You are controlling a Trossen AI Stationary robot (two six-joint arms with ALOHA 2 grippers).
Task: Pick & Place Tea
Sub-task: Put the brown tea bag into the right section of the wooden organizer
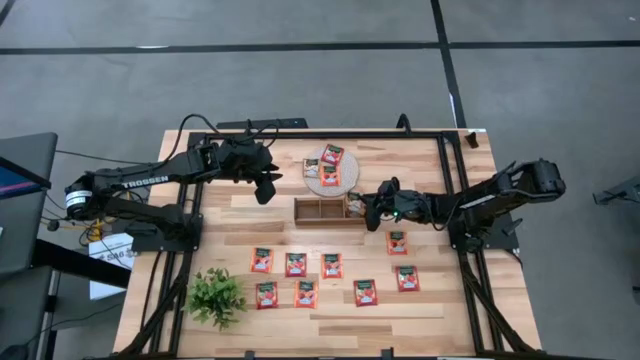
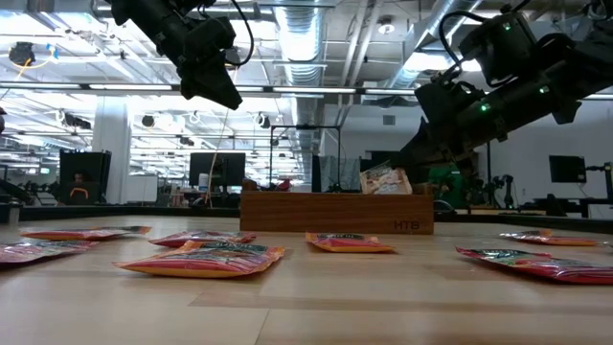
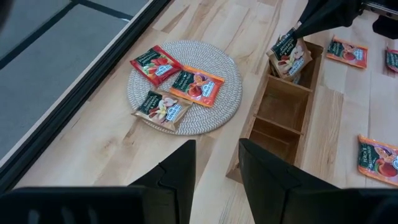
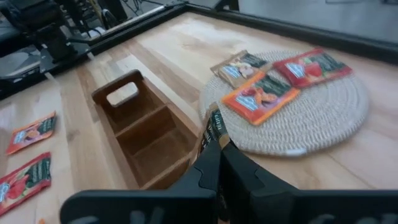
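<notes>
Pale wooden tabletop (image 1: 420,165) is carrying everything: nearest the front edge, a plant (image 1: 215,297) is sitting beside two rows of red-orange sachets (image 1: 331,265). Beyond them, the right pincer (image 1: 357,207) is hanging over the right-hand end compartment of the tray (image 1: 320,211), its fingers pressing together on one upright sachet (image 3: 289,55). Farther back, three sachets are lying on the mat (image 1: 319,180), and the left pincer (image 1: 268,186), fingers standing apart and holding nothing, is hovering just left of it.

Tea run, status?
Right gripper shut on a sachet over the tray's end compartment. Left gripper open, empty, above the table. Nothing in the way.
</notes>
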